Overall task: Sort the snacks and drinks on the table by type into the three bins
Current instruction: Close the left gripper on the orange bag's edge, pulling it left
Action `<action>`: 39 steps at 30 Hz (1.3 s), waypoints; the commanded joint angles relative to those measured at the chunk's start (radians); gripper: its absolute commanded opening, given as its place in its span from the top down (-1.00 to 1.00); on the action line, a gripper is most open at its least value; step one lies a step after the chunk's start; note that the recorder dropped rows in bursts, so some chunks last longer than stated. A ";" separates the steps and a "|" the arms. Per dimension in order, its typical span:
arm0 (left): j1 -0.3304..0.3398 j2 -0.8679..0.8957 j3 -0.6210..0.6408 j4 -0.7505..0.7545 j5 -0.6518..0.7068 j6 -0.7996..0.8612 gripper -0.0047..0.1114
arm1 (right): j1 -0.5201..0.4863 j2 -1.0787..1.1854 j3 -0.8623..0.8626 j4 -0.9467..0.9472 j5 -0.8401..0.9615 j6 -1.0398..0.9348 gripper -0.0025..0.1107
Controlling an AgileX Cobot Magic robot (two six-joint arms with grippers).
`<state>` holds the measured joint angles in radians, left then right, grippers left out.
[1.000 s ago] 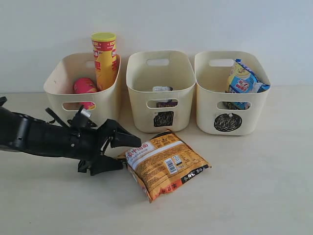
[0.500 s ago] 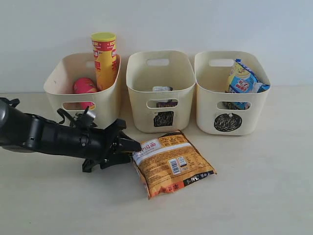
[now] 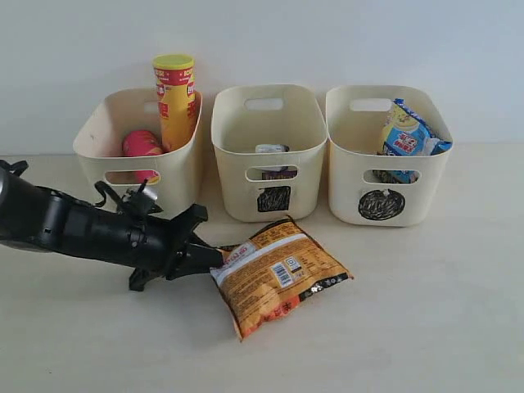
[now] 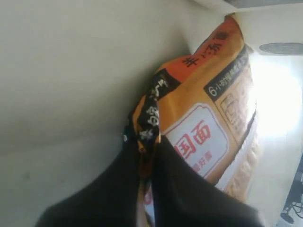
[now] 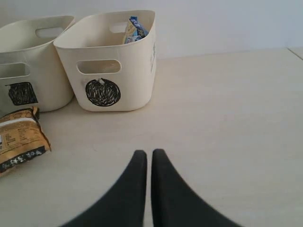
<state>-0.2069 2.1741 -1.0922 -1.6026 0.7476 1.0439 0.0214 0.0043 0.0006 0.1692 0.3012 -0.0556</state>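
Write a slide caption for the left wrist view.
Left gripper shut on the edge of the orange bag, table behind.

My left arm (image 3: 74, 229): matte black, thick and rounded, slimmer toward the wrist.
My cables (image 3: 103, 191): thin black loops at the wrist.
My left gripper (image 3: 214, 255): black, two tapering fingers.
My right gripper (image 5: 148, 153): black, smooth fingers with rounded tips.
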 commanded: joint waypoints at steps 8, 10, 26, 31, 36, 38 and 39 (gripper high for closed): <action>0.160 -0.140 0.080 0.248 -0.036 -0.088 0.85 | -0.001 -0.004 -0.001 -0.001 -0.013 -0.001 0.96; 0.190 -0.165 0.103 0.262 -0.028 -0.090 0.85 | -0.001 -0.004 -0.001 -0.001 -0.013 -0.001 0.96; 0.253 -0.197 0.179 0.336 0.067 -0.087 -0.35 | -0.001 -0.004 -0.001 -0.001 -0.013 -0.001 0.96; 0.253 -0.197 0.211 0.332 0.065 -0.087 -0.42 | -0.001 -0.004 -0.001 -0.001 -0.013 -0.001 0.96; 0.253 -0.197 0.223 0.311 0.087 -0.087 -0.42 | -0.001 -0.004 -0.001 -0.001 -0.013 -0.001 0.96; 0.253 -0.197 0.223 0.282 0.094 -0.080 -0.42 | -0.001 -0.004 -0.001 -0.001 -0.013 -0.001 0.96; 0.253 -0.197 0.223 0.267 0.094 -0.070 -0.42 | -0.001 -0.004 -0.001 -0.001 -0.013 -0.001 0.96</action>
<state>0.0453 1.9768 -0.8766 -1.3030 0.8327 0.9627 0.0214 0.0043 0.0006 0.1692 0.3012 -0.0556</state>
